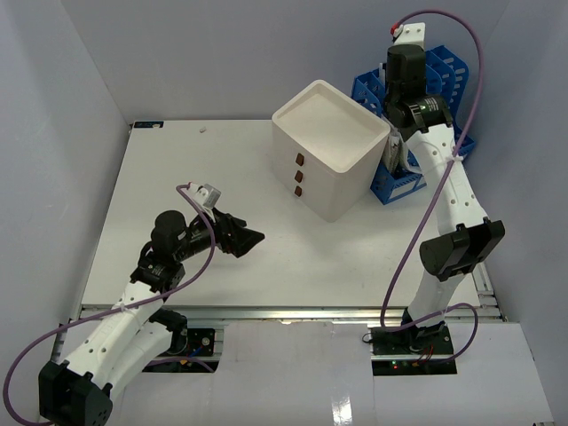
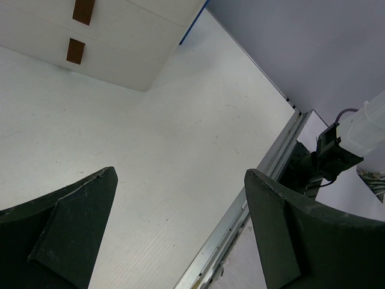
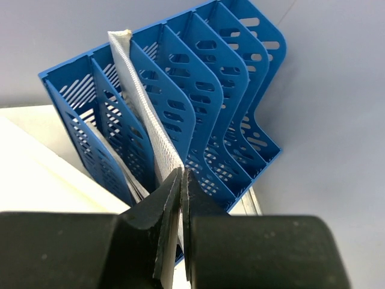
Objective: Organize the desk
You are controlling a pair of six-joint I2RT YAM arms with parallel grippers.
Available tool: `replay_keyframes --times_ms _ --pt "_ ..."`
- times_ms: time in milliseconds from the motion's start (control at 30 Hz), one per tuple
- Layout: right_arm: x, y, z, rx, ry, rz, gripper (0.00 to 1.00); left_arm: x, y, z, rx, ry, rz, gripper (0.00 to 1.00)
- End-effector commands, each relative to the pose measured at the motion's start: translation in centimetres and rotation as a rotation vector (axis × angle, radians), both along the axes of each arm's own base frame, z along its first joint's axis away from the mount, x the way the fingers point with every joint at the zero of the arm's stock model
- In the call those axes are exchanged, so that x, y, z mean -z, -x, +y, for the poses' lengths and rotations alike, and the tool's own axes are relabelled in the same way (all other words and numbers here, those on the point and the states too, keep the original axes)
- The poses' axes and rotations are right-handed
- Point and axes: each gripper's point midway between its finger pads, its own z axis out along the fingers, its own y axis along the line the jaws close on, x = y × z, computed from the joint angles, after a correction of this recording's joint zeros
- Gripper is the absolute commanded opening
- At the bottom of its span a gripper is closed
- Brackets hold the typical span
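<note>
My right jaws pinch shut on one edge of a thin white mesh folder (image 3: 137,90), which I judge light and floppy and best held near that edge, standing in the blue rack (image 3: 228,72) at the table's (image 1: 177,177) far right; my left jaws gape empty.

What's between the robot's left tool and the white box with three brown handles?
Only bare white tabletop. The top view shows it between the open left tool and the white cube-shaped drawer box.
</note>
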Motion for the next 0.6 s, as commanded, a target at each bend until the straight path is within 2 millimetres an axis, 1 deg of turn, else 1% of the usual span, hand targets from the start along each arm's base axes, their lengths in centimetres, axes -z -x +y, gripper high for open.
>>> replay_keyframes --times_ms 0,33,133,233,333,400,567 --pt "-2.8 -0.5 0.7 -0.070 -0.071 -0.073 0.08 -0.4 0.5 0.2 0.001 0.010 -0.011 0.98" --pt "-3.4 -0.5 1.0 -0.091 -0.076 -0.086 0.08 -0.4 0.5 0.2 0.000 0.013 -0.008 0.98" --pt "-6.6 -0.3 2.2 -0.182 -0.087 -0.164 0.08 -0.3 0.6 0.2 0.001 0.017 0.000 0.98" --pt "-9.2 -0.2 2.6 -0.217 -0.078 -0.266 0.08 -0.5 0.7 0.1 0.002 0.021 0.002 0.98" --pt "-10.2 -0.5 2.7 -0.234 -0.050 -0.322 0.08 -0.7 0.7 0.2 0.001 0.019 0.001 0.98" --pt "-11.5 -0.6 2.7 -0.232 -0.058 -0.377 0.08 -0.9 0.6 0.2 -0.001 0.019 -0.004 0.98" --pt "-13.7 -1.0 2.6 -0.221 -0.071 -0.479 0.08 -1.3 0.5 0.1 -0.001 0.023 -0.004 0.98"
